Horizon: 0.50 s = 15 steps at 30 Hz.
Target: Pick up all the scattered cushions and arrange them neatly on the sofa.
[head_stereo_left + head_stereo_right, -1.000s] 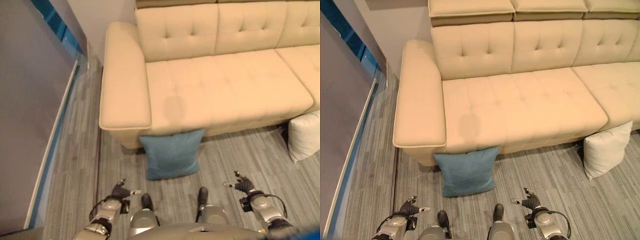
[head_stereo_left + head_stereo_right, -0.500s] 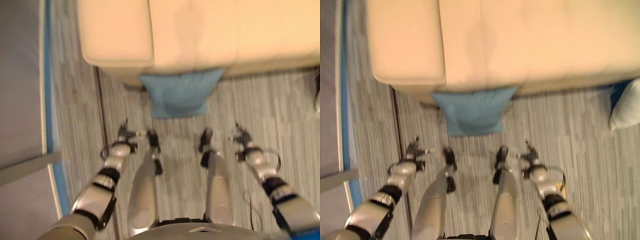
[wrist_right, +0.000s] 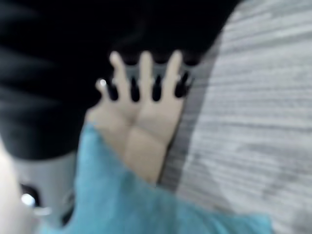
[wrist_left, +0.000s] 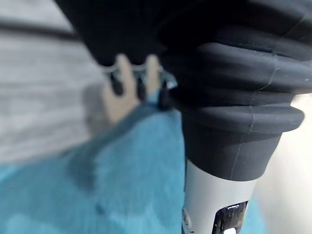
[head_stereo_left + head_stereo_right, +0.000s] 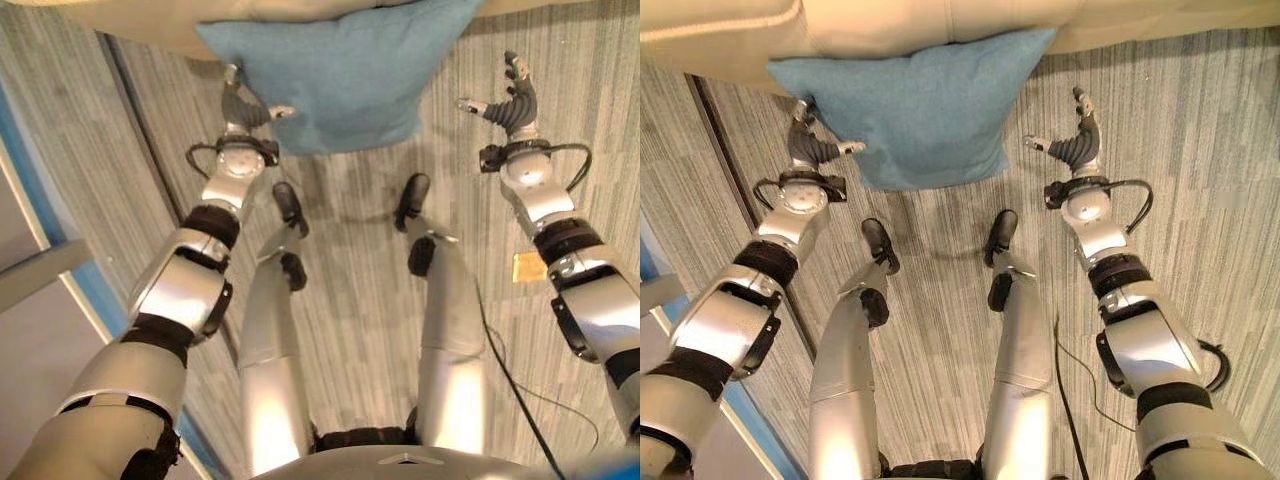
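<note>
1. Where the grey striped carpet floor [image 5: 1200,150] lies nearest, both arms reach forward over it.
2. The left hand [image 5: 240,105] touches the left edge of the square blue fabric cushion [image 5: 920,110], fingers relaxed, gripping nothing.
3. The right hand [image 5: 1077,145] hovers just beside its right edge, fingers spread.
4. The cushion leans on the floor against the cream leather sofa [image 5: 890,25].

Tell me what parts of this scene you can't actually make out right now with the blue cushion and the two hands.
- Blue cushion: its back is hidden in the eye views.
- Sofa: seat and back are cut off by the picture's top edge.
- Left hand: whether it touches the cushion is unclear, since it overlaps the cushion's edge and its wrist view is blurred.
- Right hand: open beside the cushion, apart from it.
</note>
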### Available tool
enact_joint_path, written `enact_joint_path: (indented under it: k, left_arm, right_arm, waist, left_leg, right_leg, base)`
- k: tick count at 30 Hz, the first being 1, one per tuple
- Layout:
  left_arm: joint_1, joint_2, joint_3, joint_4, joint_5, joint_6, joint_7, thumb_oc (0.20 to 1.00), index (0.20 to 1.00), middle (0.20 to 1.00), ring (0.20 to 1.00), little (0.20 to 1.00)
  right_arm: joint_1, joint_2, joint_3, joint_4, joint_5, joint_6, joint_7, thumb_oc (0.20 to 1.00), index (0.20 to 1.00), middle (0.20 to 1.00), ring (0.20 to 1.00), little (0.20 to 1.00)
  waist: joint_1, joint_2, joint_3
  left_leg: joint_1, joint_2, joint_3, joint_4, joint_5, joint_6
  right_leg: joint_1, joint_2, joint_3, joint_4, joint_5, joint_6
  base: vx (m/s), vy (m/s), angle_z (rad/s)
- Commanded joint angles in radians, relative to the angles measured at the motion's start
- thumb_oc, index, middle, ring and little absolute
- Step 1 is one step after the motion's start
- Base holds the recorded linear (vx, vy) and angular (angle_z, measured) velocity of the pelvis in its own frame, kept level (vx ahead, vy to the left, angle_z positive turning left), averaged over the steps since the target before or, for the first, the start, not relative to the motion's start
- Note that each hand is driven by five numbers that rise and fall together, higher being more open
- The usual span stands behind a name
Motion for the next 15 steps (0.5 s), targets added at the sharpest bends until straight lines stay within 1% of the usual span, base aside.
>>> enact_joint_path:
  k: [1, 6, 8, 10, 14, 15]
  left_arm:
    - [0.117, 0.020, 0.057, -0.002, -0.038, -0.005, 0.042, 1.000, 1.000, 1.000, 1.000, 1.000]
    - [0.123, 0.033, 0.053, -0.042, -0.058, -0.011, 0.042, 1.000, 1.000, 1.000, 1.000, 1.000]
    - [0.083, 0.068, 0.021, -0.037, -0.061, -0.012, 0.022, 1.000, 1.000, 1.000, 1.000, 1.000]
    - [0.063, 0.073, 0.013, -0.032, -0.070, -0.013, 0.016, 1.000, 1.000, 1.000, 1.000, 1.000]
    - [-0.030, 0.094, -0.045, -0.030, -0.075, -0.009, 0.010, 1.000, 1.000, 1.000, 1.000, 1.000]
    - [-0.030, 0.094, -0.045, -0.030, -0.075, -0.009, 0.010, 1.000, 1.000, 1.000, 1.000, 1.000]
  right_arm:
    - [0.072, -0.021, 0.025, 0.002, 0.028, -0.027, -0.027, 1.000, 1.000, 1.000, 1.000, 1.000]
    - [0.048, -0.047, 0.031, -0.024, 0.026, -0.026, -0.034, 1.000, 1.000, 1.000, 1.000, 1.000]
    - [0.008, -0.064, 0.051, -0.041, 0.029, -0.031, -0.032, 1.000, 1.000, 1.000, 1.000, 1.000]
    - [-0.011, -0.067, 0.062, -0.038, 0.032, -0.031, -0.030, 1.000, 1.000, 1.000, 1.000, 1.000]
    - [-0.094, -0.059, 0.106, -0.027, 0.048, -0.028, -0.027, 1.000, 1.000, 1.000, 1.000, 1.000]
    - [-0.095, -0.059, 0.106, -0.026, 0.048, -0.028, -0.027, 1.000, 1.000, 1.000, 1.000, 1.000]
  waist:
    - [-0.007, 0.037, -0.111]
    - [0.000, 0.040, -0.100]
    - [-0.003, 0.035, -0.099]
    - [-0.003, 0.033, -0.099]
    - [0.000, 0.032, -0.102]
    - [0.000, 0.032, -0.102]
  left_leg:
    - [-0.047, -0.001, -0.058, 0.116, -0.106, -0.047]
    - [-0.100, -0.002, -0.058, 0.138, -0.113, -0.045]
    - [-0.138, -0.002, -0.060, 0.144, -0.111, -0.044]
    - [-0.154, -0.003, -0.061, 0.144, -0.109, -0.043]
    - [-0.221, -0.003, -0.072, 0.171, -0.112, -0.040]
    - [-0.222, -0.003, -0.072, 0.172, -0.112, -0.040]
  right_leg:
    - [-0.059, 0.003, 0.089, 0.051, -0.008, 0.135]
    - [-0.117, 0.002, 0.097, 0.069, -0.013, 0.136]
    - [-0.159, 0.003, 0.102, 0.079, -0.015, 0.138]
    - [-0.173, 0.001, 0.103, 0.077, -0.016, 0.138]
    - [-0.237, 0.007, 0.112, 0.102, -0.019, 0.140]
    - [-0.238, 0.008, 0.112, 0.102, -0.019, 0.140]
  base:
    - [0.05, -0.045, 0.01]
    - [0.02, -0.018, 0.01]
    - [0.02, -0.039, 0.03]
    - [0.01, -0.008, 0.02]
    - [0.03, -0.004, 0.01]
    - [0.00, 0.000, 0.00]
